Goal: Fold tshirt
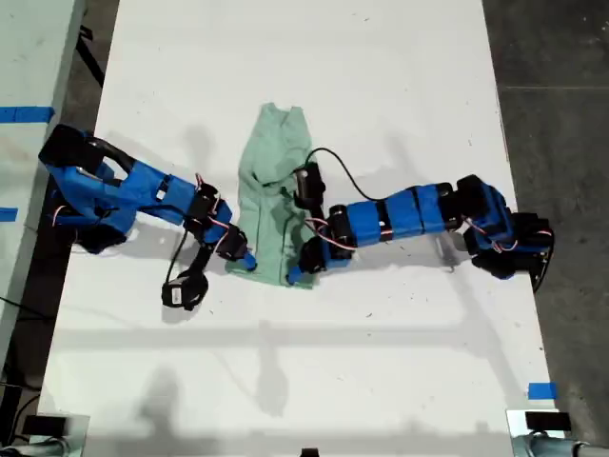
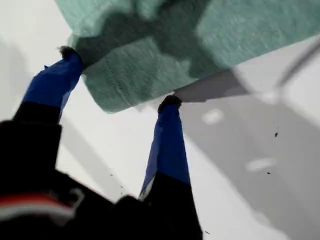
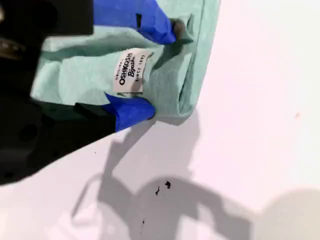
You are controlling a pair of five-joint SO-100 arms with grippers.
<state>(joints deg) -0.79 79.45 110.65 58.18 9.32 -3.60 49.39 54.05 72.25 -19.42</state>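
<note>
The pale mint-green tshirt lies folded into a narrow strip in the middle of the white table. My first gripper comes in from the exterior view's left and is open. Its two blue fingers straddle the near corner of the tshirt, with the fingertips touching the cloth edge. My second gripper reaches in from the exterior view's right and is open over the other near corner. The tshirt and its white label lie between the two fingers.
The first arm's wrist camera and its cable hang just off the shirt. A blue tape mark sits near the table's edge at the exterior view's lower right. Dark floor runs along the exterior view's right side.
</note>
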